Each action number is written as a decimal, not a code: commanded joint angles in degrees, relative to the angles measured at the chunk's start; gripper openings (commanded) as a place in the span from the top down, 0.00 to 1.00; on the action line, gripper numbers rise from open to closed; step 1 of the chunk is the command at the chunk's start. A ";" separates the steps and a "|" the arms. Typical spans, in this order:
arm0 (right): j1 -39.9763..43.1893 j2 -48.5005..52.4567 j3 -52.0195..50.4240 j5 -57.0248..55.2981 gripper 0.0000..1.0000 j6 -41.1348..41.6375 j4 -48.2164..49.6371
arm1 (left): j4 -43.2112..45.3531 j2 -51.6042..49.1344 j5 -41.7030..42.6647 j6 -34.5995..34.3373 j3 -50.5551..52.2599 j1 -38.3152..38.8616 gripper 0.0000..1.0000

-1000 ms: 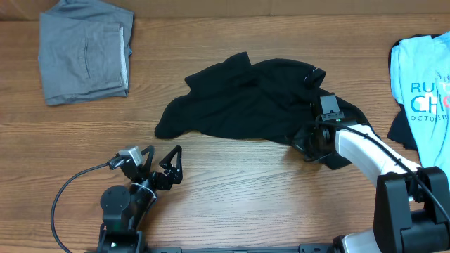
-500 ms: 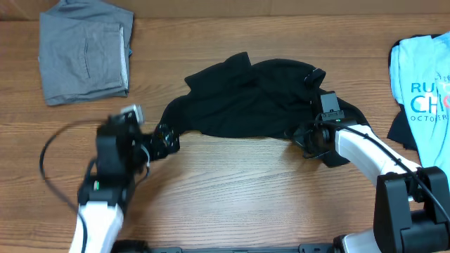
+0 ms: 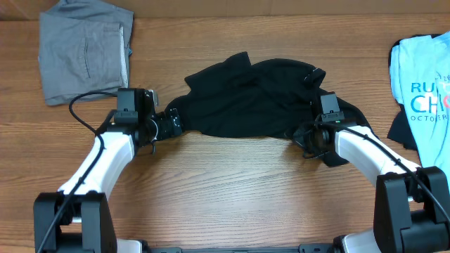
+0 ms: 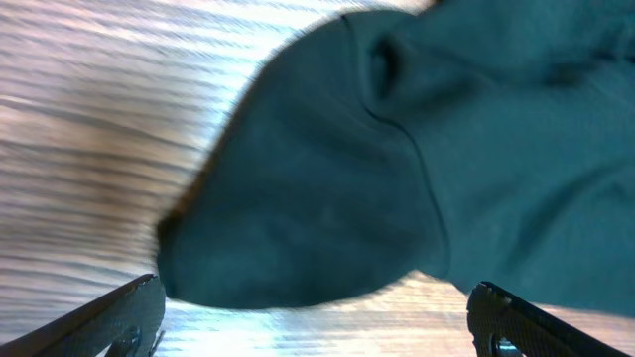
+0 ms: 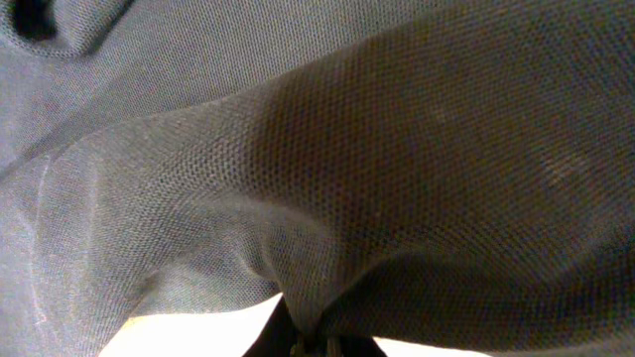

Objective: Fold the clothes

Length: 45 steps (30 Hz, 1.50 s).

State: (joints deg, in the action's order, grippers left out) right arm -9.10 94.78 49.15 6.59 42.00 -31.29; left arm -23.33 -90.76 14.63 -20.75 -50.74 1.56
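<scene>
The black garment (image 3: 246, 98) lies crumpled across the middle of the worktop (image 3: 232, 190), the right claw (image 3: 310, 138) pinched shut on its right end. The left claw (image 3: 171, 124), gaping wide and holding nothing, sits at the left tip; closing there, I'd say, it could catch just one loose layer or bare wood, and the cloth would drag lopsided.

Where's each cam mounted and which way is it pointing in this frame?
Overhead: above the table, looking straight down; shows both arms, left gripper, right gripper, black garment, grey garment, light blue T-shirt.
Left wrist: on the left arm, looks past its open fingertips at the black garment's left end on wood.
Right wrist: pressed close to black fabric pinched at its shut jaws, filling the frame.
Shared: all three see the black garment.
</scene>
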 commanded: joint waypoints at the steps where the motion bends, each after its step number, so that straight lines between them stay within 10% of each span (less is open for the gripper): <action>1: -0.26 -0.15 -0.83 -0.76 0.96 0.44 0.61 | -0.92 -1.40 -4.79 1.44 -3.17 -1.22 0.00; 23: -0.26 -0.15 -0.83 -0.76 0.96 0.44 1.05 | -3.76 -8.48 -12.48 0.48 -3.23 -1.57 0.00; 26: -0.26 -0.15 -0.83 -0.79 0.96 0.44 1.07 | -3.63 -8.48 -12.72 1.11 -3.21 -1.55 0.48; 32: -0.26 -0.15 -0.83 -0.98 0.96 0.46 1.09 | -3.65 -8.48 -12.70 1.09 -3.21 -1.55 0.83; 45: -0.26 -0.15 -0.83 -1.07 0.96 0.46 1.20 | -4.50 -8.28 -11.08 1.53 -3.72 -1.55 0.96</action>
State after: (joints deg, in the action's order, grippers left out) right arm -9.10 94.78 48.95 6.42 42.02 -30.61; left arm -27.24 -98.54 2.76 -20.36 -52.88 0.23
